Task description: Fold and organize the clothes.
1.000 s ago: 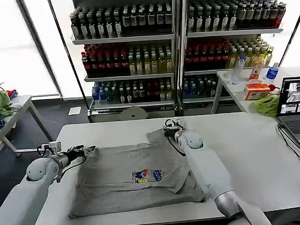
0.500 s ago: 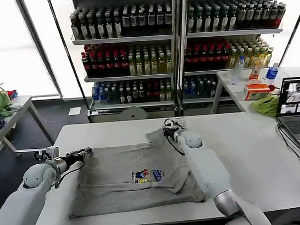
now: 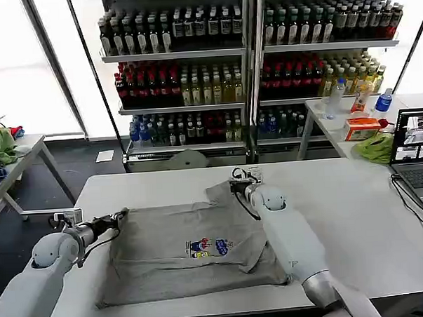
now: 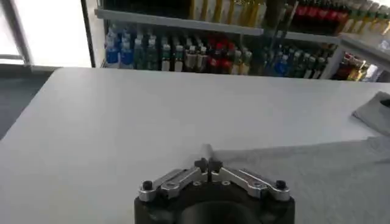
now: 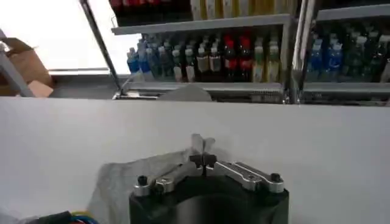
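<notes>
Shirt (image 3: pixel 191 254) lies spread on the worktop (image 3: pixel 354 215), each upper corner pinched in pressed-together jaws: left gripper (image 3: pixel 120 217) at one shoulder, right gripper (image 3: pixel 235 185) at the other. Step looks like tensioning before folding; next, both should carry the edge evenly.

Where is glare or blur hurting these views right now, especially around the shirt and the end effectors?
Head view: windows behind the shelves are blown out white, yet the grey shirt on the table is evenly lit. Left wrist view: left end effector is crisp; the bottles behind look soft. Right wrist view: right end effector is sharp, the window washed out.
</notes>
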Tool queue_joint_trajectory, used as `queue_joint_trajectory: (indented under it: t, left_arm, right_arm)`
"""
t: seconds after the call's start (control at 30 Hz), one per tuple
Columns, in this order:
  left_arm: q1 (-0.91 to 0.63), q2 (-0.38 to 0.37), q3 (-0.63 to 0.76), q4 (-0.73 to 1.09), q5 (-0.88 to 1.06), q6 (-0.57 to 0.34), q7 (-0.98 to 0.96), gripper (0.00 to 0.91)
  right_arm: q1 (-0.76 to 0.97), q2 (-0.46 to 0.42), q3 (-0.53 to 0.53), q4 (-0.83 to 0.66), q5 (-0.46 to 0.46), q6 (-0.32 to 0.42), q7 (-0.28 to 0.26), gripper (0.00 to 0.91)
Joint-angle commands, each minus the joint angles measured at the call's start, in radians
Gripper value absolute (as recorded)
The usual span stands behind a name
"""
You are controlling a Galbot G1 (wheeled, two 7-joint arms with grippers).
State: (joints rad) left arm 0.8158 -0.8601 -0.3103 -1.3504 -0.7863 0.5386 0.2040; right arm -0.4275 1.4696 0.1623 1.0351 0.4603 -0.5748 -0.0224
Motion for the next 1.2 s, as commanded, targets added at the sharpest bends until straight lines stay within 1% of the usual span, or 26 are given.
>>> queue_joint_trajectory:
  t: [0.03,0.17,0.2,0.23,0.27,0.37,0.43,0.5,0.6,0.77,0.9,1.03,1.13,1.2]
  left_arm:
    - [0.025,0.016,-0.041,-0.101,-0.041,-0.054,-0.024,0.000]
    - [0.053,0.026,-0.075,-0.148,-0.068,-0.065,-0.044,0.010]
    - [0.066,0.030,-0.084,-0.154,-0.071,-0.064,-0.044,0.000]
    - [0.075,0.034,-0.095,-0.175,-0.074,-0.064,-0.045,0.000]
    - [0.097,0.038,-0.113,-0.201,-0.082,-0.064,-0.048,0.000]
    - [0.143,0.049,-0.146,-0.252,-0.094,-0.062,-0.052,0.010]
    - [0.177,0.057,-0.167,-0.291,-0.093,-0.061,-0.051,0.000]
    - [0.210,0.061,-0.186,-0.311,-0.092,-0.062,-0.052,0.000]
    - [0.246,0.066,-0.210,-0.337,-0.093,-0.062,-0.050,0.010]
    - [0.313,0.076,-0.244,-0.378,-0.088,-0.059,-0.036,0.000]
    - [0.389,0.086,-0.293,-0.437,-0.086,-0.056,-0.036,0.010]
    - [0.502,0.102,-0.353,-0.501,-0.071,-0.049,-0.036,0.010]
    - [0.559,0.096,-0.381,-0.543,-0.024,-0.041,-0.030,0.000]
    - [0.607,0.086,-0.414,-0.574,-0.021,-0.032,-0.032,0.010]
  right_arm:
    - [-0.085,-0.052,0.009,0.262,0.142,-0.003,0.078,0.000]
    - [-0.160,-0.099,0.019,0.389,0.196,-0.004,0.109,0.000]
    - [-0.183,-0.110,0.024,0.423,0.214,-0.004,0.121,0.000]
    - [-0.199,-0.116,0.026,0.435,0.222,-0.005,0.126,0.000]
    - [-0.232,-0.134,0.034,0.501,0.233,-0.005,0.133,0.000]
    - [-0.284,-0.157,0.049,0.581,0.248,-0.005,0.141,0.000]
    - [-0.327,-0.181,0.064,0.647,0.268,-0.005,0.149,0.000]
    - [-0.372,-0.207,0.079,0.709,0.296,-0.004,0.153,0.000]
    - [-0.442,-0.237,0.101,0.797,0.312,-0.005,0.153,0.000]
    - [-0.567,-0.284,0.141,0.943,0.345,-0.005,0.164,0.000]
    - [-0.690,-0.312,0.170,1.035,0.346,-0.005,0.160,0.000]
    - [-0.782,-0.321,0.201,1.107,0.341,-0.005,0.157,0.000]
    - [-0.850,-0.328,0.209,1.141,0.321,-0.005,0.152,0.000]
    - [-0.897,-0.330,0.218,1.162,0.307,-0.004,0.145,0.000]
